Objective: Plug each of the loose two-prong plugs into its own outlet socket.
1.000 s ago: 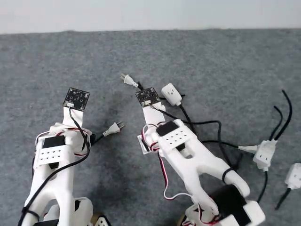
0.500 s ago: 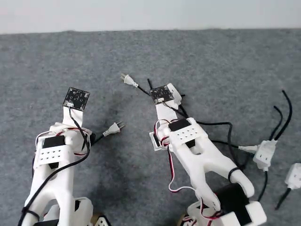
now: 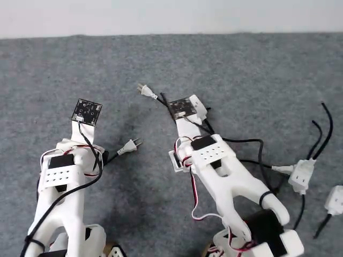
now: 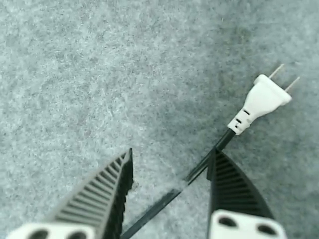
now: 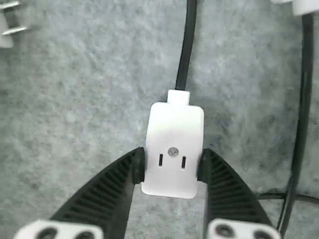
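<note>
White sockets number four, loose plugs two. The right gripper point(image 5: 171, 160) clamps the held socket point(image 5: 175, 127) by its sides. The left gripper point(image 4: 171, 157) stands open astride a cord point(image 4: 199, 169), the near plug point(image 4: 263, 97) just beyond its fingertips. The far plug point(image 3: 143, 90) lies well beyond the held socket. The side socket point(image 3: 301, 174) seems to have something plugged in.

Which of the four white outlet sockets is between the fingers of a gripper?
The leftmost socket: the right gripper clasps its two sides. The other three sockets lie untouched, two of them far toward the right edge in the high view.
</note>
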